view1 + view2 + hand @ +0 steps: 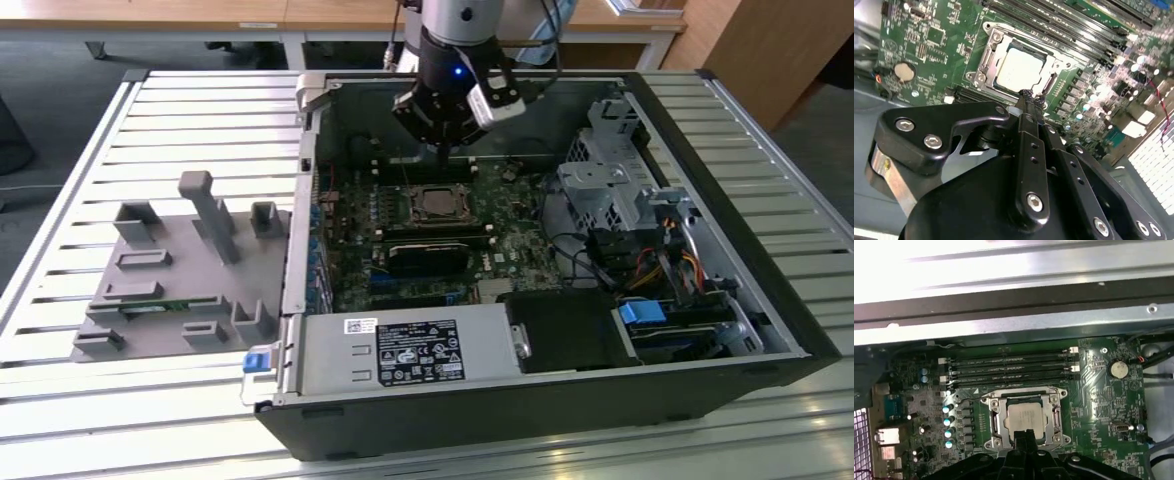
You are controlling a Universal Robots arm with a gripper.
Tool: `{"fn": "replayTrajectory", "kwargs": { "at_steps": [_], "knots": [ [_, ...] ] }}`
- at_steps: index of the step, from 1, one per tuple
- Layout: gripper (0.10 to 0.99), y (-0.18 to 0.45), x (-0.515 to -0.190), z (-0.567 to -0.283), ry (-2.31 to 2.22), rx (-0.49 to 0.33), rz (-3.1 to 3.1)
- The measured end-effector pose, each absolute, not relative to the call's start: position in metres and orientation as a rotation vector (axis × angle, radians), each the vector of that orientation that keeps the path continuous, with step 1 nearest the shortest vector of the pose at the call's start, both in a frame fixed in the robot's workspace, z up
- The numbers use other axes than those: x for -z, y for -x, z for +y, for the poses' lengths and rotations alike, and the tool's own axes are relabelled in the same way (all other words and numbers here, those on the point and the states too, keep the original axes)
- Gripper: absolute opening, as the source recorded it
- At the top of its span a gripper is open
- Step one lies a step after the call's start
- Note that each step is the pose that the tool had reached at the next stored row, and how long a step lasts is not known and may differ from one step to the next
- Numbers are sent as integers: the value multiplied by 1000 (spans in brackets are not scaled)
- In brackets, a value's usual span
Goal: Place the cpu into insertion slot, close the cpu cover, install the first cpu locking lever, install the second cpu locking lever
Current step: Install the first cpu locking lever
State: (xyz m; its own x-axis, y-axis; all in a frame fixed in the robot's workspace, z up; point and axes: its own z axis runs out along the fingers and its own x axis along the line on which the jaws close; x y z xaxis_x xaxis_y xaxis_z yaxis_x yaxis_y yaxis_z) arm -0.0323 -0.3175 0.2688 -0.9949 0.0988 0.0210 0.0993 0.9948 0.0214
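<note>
End effector (pixel 1030 96), fingers closed together, probably as a pushing tip; cpu (pixel 1019 67) just beyond, seated under cpu cover (pixel 995 415).

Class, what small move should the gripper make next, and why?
Probably lower the gripper slightly toward the near edge of the cpu cover: the cpu sits in the insertion slot, framed by that cover, and the shut gripper hovers beside it.
</note>
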Motion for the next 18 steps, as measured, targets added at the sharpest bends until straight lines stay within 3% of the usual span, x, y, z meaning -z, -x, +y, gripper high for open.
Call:
{"fn": "replayTrajectory", "kwargs": {
  "at_steps": [18],
  "knots": [
    [106, 48, -265, -317, -15, 73, -3138]
  ]
}}
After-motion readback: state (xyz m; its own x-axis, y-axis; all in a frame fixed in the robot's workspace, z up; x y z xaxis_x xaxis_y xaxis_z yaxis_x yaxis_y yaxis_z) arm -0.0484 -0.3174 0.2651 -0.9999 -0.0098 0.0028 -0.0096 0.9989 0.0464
